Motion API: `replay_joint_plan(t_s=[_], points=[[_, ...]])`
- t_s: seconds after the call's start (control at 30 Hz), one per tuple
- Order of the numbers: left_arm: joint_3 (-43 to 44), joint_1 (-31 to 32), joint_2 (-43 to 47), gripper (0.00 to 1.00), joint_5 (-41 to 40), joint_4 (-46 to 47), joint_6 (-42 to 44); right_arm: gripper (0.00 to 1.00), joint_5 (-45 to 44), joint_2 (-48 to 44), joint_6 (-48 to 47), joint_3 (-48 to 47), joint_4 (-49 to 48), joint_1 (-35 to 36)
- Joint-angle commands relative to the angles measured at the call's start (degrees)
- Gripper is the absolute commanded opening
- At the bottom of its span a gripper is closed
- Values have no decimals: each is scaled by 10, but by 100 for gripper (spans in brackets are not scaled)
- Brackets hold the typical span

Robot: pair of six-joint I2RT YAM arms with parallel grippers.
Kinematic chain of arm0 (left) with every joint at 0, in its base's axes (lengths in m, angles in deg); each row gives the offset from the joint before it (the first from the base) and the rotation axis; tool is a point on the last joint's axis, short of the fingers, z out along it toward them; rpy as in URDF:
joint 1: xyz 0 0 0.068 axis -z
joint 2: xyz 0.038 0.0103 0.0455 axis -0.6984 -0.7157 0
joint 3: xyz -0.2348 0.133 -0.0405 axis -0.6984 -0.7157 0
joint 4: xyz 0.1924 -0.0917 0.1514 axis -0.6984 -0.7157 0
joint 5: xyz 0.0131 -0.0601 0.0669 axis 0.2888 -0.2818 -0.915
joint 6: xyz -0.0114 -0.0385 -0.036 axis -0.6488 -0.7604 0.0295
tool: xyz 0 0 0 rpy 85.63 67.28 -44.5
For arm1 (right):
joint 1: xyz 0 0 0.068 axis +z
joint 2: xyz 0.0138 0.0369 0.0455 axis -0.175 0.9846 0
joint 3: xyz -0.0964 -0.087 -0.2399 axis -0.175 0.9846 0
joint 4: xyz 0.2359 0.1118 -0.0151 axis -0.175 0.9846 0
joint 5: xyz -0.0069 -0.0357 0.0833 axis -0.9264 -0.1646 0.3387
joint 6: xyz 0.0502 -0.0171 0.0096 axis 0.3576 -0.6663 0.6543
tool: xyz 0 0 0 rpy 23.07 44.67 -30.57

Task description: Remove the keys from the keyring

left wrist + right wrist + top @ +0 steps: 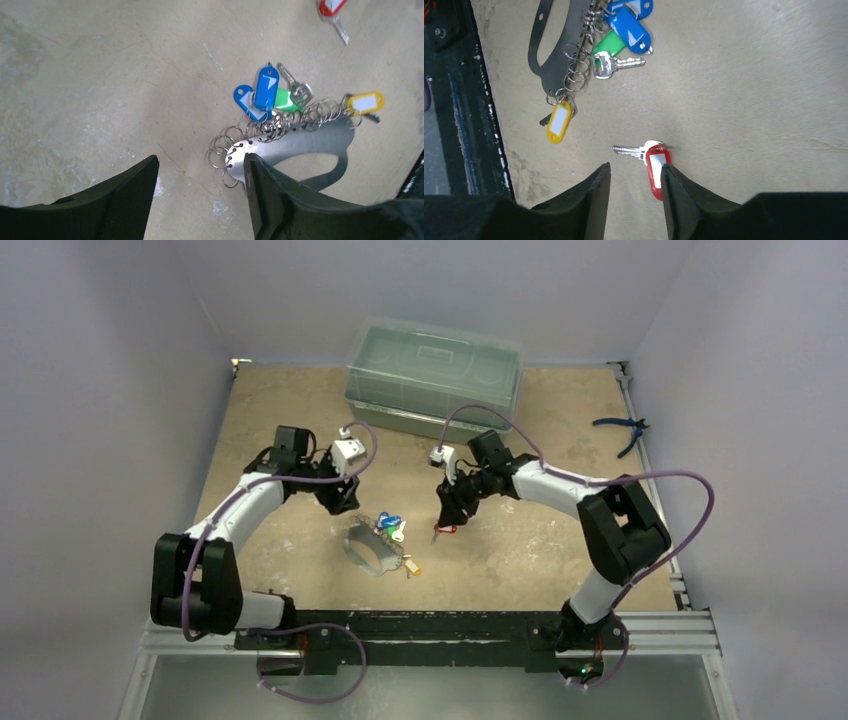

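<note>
The keyring is a flat grey metal strap loop with several small rings along its edge; it also shows in the top view. Two blue tags, a green tag, a silver key and a yellow tag hang on it. A red-tagged key lies apart on the table, off the ring. My left gripper is open and empty, its right finger over the strap's end. My right gripper is open just above the table, with the red tag beside its right finger.
A clear lidded plastic box stands at the back middle. Blue-handled pliers lie at the far right edge. The black frame rail runs along the table's near edge, close to the strap in the right wrist view.
</note>
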Motion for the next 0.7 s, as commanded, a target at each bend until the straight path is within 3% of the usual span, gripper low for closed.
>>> replay_joint_plan(t_s=[0.0, 0.07, 0.2, 0.37, 0.53, 0.67], points=[[83, -30, 4, 75, 36, -41, -40, 53, -29, -83, 13, -13, 17, -12], [123, -45, -3, 87, 32, -74, -59, 64, -29, -112, 22, -20, 22, -25], [188, -79, -14, 90, -4, -114, -115, 98, -36, -183, 59, -28, 16, -80], [220, -145, -10, 96, -61, -140, -153, 99, -62, -297, 129, -1, -8, -175], [186, -158, 17, 98, -169, -85, -210, 99, -104, -347, 152, 35, 13, -264], [126, -159, 42, 99, -159, -51, -246, 99, -146, -359, 158, 76, 8, -300]])
